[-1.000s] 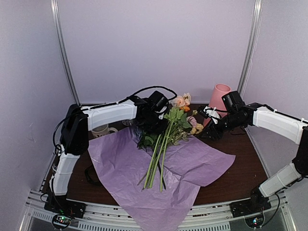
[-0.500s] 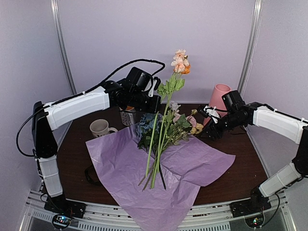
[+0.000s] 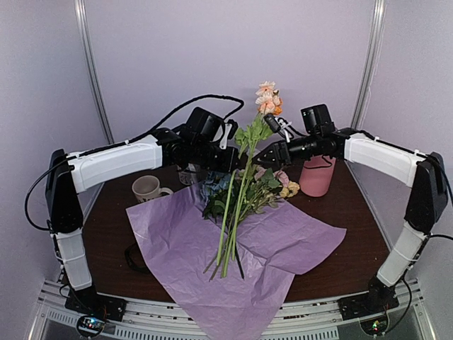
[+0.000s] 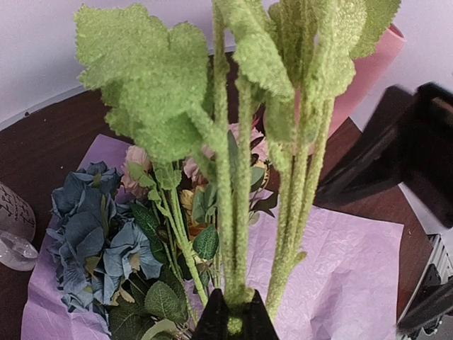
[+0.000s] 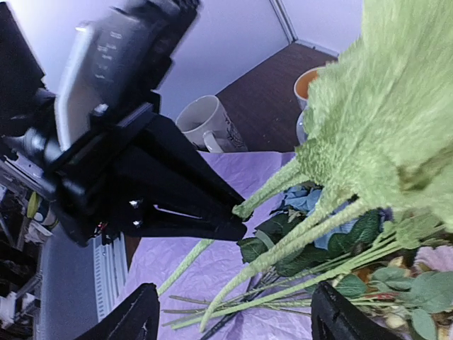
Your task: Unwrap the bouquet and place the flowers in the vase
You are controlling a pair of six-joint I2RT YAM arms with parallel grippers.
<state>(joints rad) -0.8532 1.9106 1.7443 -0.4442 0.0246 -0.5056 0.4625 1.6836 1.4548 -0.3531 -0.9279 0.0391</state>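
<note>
**Brown tabletop (image 3: 361, 212), lilac-walled bay: left gripper (image 4: 231, 319) holding one flower aloft**

Lilac tissue paper (image 3: 205, 269) is lying opened flat across the tabletop, its near corner reaching past the front edge. The remaining flowers (image 3: 244, 195) are lying on it in a loose bunch, stems pointing toward the front edge and blue and pink heads toward the back wall. The left gripper is pinching tight on the stem of a raised flower (image 3: 267, 95). This flower is standing nearly upright above the bunch, peach and orange blooms topmost, fuzzy green leaves spreading below them. The right gripper (image 3: 269, 139) is hovering just beside those leaves, its fingers standing well apart and gripping nothing. The vase (image 3: 316, 177) is standing upright on the tabletop at the right rear, near the paper's far edge, and the right arm is crossing in front of its top. A white mug (image 3: 147, 188) is sitting at the left, just beyond the paper's edge
</note>
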